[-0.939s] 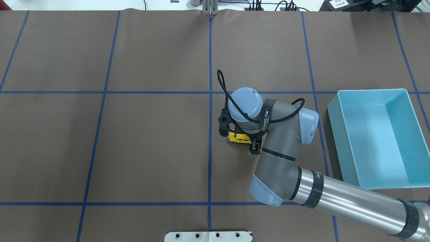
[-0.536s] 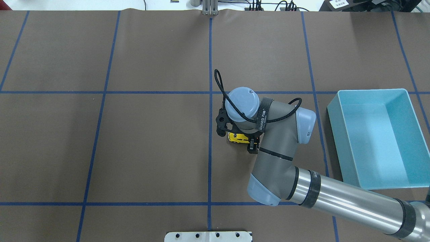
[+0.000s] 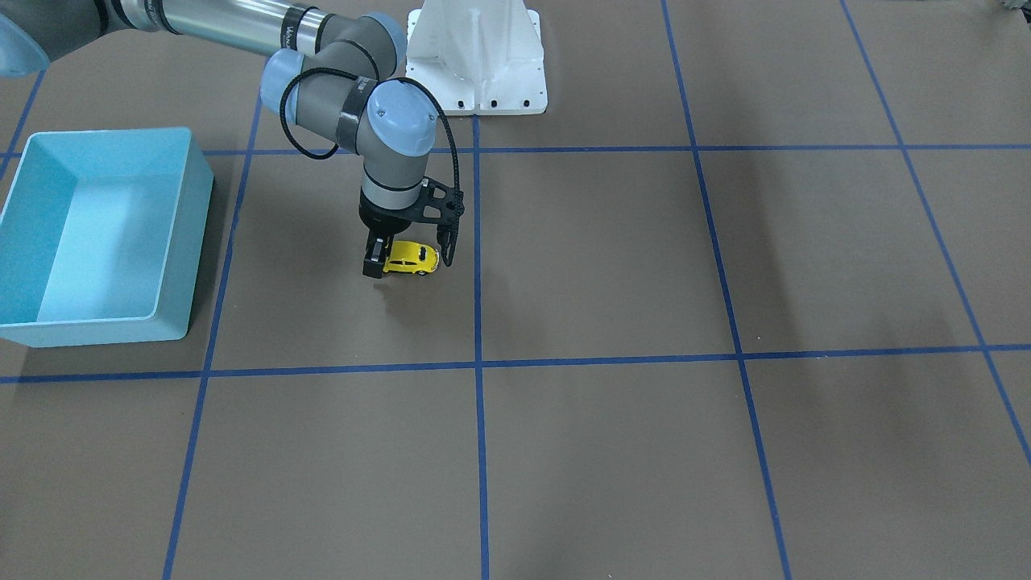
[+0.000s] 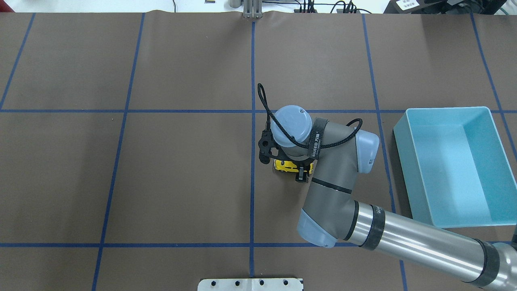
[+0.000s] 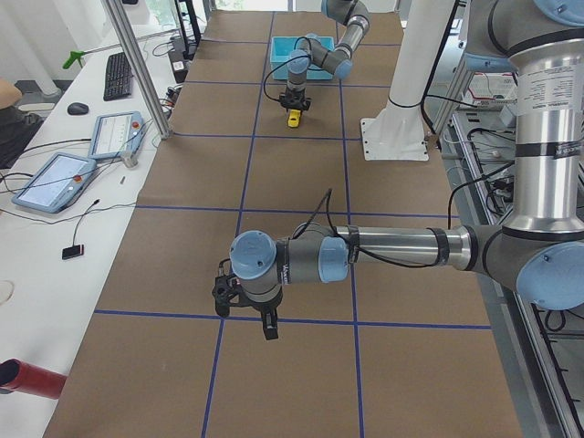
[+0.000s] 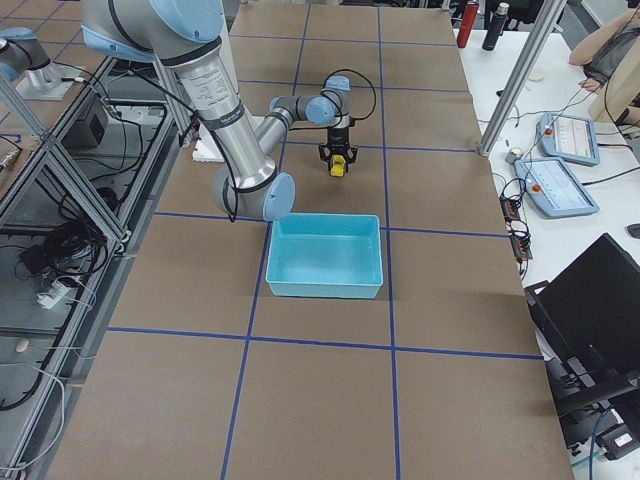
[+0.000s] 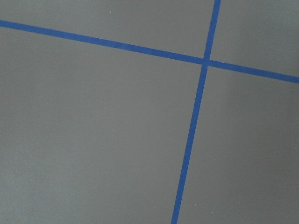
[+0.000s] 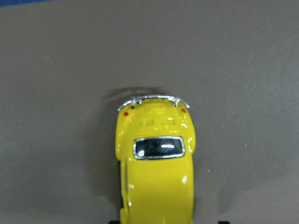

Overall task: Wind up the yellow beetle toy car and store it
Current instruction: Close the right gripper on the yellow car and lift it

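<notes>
The yellow beetle toy car stands on its wheels on the brown table, near the centre line; it also shows in the overhead view. My right gripper is lowered over the car's front end, with one black finger beside it. In the right wrist view the car fills the lower middle, rear window up, with finger tips just showing at the bottom edge on either side and a small gap on the right. My left gripper hovers over bare table far from the car; it is open.
The light blue bin stands empty to the right of the car in the overhead view, about a grid square away. A white arm base stands behind the car. The left wrist view shows only table and blue tape lines.
My right arm has shifted slightly left over the car, and the visible finger has moved in toward the car's side. The car has not moved.
</notes>
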`<state>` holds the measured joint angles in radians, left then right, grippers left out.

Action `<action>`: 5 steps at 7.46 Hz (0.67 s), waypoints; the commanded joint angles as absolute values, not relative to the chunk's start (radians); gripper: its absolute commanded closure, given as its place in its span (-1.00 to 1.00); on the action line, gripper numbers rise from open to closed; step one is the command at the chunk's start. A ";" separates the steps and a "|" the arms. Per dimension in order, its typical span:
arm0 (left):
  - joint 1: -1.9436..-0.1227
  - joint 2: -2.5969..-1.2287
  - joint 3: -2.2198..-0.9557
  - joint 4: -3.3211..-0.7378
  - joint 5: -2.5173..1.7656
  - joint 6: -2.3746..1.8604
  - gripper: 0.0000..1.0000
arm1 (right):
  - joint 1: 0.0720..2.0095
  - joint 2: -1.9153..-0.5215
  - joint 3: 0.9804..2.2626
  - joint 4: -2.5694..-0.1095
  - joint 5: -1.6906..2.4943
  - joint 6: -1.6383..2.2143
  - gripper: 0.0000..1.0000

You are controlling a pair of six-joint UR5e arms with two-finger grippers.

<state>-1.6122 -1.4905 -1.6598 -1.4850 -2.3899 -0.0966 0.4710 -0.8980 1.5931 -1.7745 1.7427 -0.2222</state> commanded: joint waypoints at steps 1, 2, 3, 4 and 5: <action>-1.612 -1.491 -1.660 -1.485 -2.390 -0.097 -1.00 | 0.471 -0.897 1.600 -1.773 1.750 -0.204 0.40; -1.612 -1.491 -1.660 -1.485 -2.390 -0.097 -1.00 | 0.471 -0.897 1.608 -1.773 1.753 -0.203 0.59; -1.612 -1.490 -1.660 -1.485 -2.390 -0.097 -1.00 | 0.479 -0.905 1.633 -1.781 1.779 -0.202 0.68; -1.612 -1.489 -1.660 -1.485 -2.390 -0.097 -1.00 | 0.509 -0.923 1.687 -1.802 1.792 -0.204 0.72; -1.612 -1.489 -1.660 -1.483 -2.390 -0.097 -1.00 | 0.531 -0.955 1.771 -1.871 1.796 -0.206 0.72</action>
